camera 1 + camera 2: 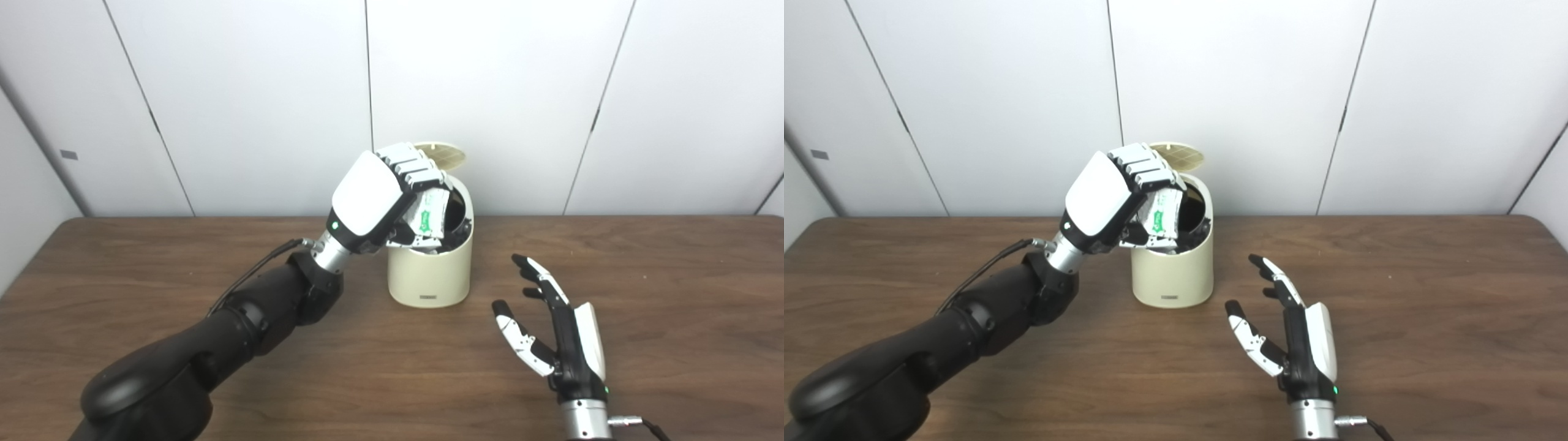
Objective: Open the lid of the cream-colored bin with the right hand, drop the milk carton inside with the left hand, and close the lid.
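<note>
Fingers of the left hand clench the white-and-green milk carton directly over the open cream-coloured cylindrical bin at frame centre, its lid raised behind, while the right hand lies released at lower right.

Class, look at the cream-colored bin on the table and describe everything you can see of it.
The cream-colored bin is a small round container with smooth, plastic-looking walls and a small dark label low on its front. It stands upright on the wooden table, near the back wall. Its round lid is tipped up behind the dark opening. The left hand holds the milk carton at the opening. The right hand rests apart, not touching it.
</note>
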Available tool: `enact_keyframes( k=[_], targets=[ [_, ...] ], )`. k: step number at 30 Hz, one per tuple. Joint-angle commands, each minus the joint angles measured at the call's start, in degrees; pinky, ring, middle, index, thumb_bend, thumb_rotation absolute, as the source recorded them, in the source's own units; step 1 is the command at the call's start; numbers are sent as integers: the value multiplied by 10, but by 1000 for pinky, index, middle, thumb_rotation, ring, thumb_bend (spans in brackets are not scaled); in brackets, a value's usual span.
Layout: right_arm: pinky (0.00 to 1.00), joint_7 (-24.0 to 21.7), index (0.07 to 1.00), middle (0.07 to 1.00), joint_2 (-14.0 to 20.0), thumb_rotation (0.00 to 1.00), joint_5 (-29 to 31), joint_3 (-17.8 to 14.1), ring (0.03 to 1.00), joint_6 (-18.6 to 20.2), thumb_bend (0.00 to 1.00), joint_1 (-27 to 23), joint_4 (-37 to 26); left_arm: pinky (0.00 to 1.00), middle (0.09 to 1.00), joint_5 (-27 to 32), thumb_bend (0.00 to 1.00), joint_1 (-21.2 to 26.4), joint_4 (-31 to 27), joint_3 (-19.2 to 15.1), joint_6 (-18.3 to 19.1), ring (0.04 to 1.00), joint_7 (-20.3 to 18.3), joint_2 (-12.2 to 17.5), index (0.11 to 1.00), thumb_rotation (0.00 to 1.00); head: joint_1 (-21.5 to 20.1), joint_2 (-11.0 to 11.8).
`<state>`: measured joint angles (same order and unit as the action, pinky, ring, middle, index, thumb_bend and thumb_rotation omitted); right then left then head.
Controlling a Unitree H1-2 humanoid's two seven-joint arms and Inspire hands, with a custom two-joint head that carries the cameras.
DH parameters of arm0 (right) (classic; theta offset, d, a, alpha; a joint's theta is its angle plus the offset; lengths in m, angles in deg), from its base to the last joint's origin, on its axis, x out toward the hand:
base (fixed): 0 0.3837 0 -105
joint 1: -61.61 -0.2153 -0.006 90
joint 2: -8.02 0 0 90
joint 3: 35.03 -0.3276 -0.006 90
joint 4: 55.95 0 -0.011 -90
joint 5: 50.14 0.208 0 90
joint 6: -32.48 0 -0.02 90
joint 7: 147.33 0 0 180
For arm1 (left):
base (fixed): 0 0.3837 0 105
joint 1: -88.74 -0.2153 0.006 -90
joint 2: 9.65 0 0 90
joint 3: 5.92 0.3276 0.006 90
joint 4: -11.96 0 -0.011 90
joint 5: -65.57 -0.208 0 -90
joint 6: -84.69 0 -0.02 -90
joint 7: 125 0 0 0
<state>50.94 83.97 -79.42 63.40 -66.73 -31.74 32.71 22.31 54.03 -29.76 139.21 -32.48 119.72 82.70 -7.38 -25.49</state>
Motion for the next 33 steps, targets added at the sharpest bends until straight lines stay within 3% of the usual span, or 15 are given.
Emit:
enact_keyframes(
  k=[1,12,15,33],
  targets=[
    [729,11,819,846,-20,506,1,10,831,-20,151,20,28,542,469,29,501,35,-1,-4,2,528,9,6,455,0,-1,-1],
    [738,6,819,851,-23,553,-2,12,836,-13,162,20,23,546,459,101,501,24,-22,2,2,531,-7,-4,465,0,-4,-3],
    [737,7,817,850,-23,517,-2,13,834,-15,158,19,25,541,457,115,501,21,-26,0,2,530,-12,-10,467,0,-5,-4],
    [735,6,819,850,-25,513,-1,14,835,-12,156,15,25,535,470,159,502,5,-64,-4,3,528,-42,-14,466,0,-4,-5]
  ],
)
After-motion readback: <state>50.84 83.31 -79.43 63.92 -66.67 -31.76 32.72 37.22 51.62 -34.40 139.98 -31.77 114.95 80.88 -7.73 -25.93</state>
